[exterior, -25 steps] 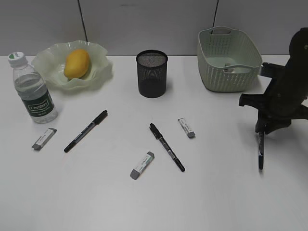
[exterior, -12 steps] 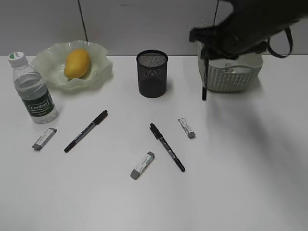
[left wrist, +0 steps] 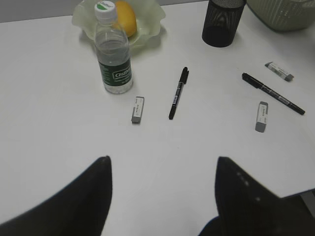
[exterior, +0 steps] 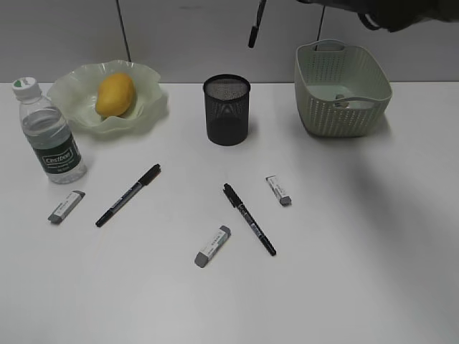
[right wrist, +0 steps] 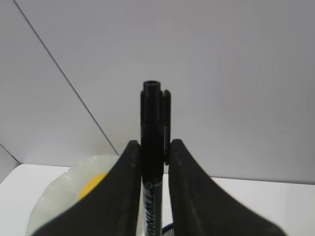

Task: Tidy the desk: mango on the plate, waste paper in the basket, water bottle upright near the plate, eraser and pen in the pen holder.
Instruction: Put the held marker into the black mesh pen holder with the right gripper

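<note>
My right gripper (right wrist: 153,145) is shut on a black pen (right wrist: 151,113), which hangs high above and slightly right of the black mesh pen holder (exterior: 226,109). Two more pens (exterior: 129,194) (exterior: 248,218) and three erasers (exterior: 66,206) (exterior: 212,246) (exterior: 278,190) lie on the desk. The mango (exterior: 115,94) rests in the plate (exterior: 154,107). Beside the plate the water bottle (exterior: 49,136) stands upright. A grey-white wad, apparently the waste paper (exterior: 349,102), lies in the basket (exterior: 342,118). High over the near desk my left gripper (left wrist: 162,162) is open and holds nothing.
The right arm (exterior: 401,11) reaches in along the top edge over the basket. A grey wall stands behind the desk. The near and right parts of the tabletop (exterior: 373,251) are bare white.
The right arm lifted the pen off the desk's right side, swung it up and left past the basket, and now holds it above the pen holder. The left gripper stayed put.
</note>
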Controlling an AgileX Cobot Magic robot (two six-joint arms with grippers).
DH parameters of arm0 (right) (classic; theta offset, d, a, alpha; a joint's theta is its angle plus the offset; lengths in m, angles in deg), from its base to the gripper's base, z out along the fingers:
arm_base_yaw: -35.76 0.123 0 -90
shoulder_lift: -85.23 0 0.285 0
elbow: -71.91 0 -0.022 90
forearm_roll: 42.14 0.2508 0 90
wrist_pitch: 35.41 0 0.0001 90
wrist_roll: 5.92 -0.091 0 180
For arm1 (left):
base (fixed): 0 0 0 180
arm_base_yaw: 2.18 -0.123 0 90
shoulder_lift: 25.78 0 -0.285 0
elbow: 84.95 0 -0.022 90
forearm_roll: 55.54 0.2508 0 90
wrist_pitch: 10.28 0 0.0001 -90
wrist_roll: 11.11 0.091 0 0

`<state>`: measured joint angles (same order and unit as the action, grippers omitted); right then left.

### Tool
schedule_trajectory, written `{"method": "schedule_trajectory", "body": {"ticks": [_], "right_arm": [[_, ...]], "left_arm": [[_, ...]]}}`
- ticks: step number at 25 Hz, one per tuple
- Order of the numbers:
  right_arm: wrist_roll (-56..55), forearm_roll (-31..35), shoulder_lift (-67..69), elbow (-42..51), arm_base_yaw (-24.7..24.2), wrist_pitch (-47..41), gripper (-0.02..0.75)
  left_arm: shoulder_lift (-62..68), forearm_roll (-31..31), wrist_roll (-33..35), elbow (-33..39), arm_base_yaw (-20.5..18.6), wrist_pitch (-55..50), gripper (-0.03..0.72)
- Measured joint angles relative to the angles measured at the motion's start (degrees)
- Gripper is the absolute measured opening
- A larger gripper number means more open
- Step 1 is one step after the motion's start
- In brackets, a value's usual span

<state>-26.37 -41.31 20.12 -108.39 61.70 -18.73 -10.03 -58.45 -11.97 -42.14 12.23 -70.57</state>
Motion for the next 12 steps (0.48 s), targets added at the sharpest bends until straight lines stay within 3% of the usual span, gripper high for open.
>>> {"method": "schedule_trajectory", "body": {"ticks": [5,12], "right_arm": [[0.1,0.0,5.3,-0.2,0.0,7.5,0.143],[0.1,-0.1,13.1,-4.3,0.0,9.9,0.143]], "left_arm": [[0.0,0.0,0.0,0.0,0.0,0.0,0.496],[0.0,0.0,0.0,0.0,0.0,0.0,0.492]]}}
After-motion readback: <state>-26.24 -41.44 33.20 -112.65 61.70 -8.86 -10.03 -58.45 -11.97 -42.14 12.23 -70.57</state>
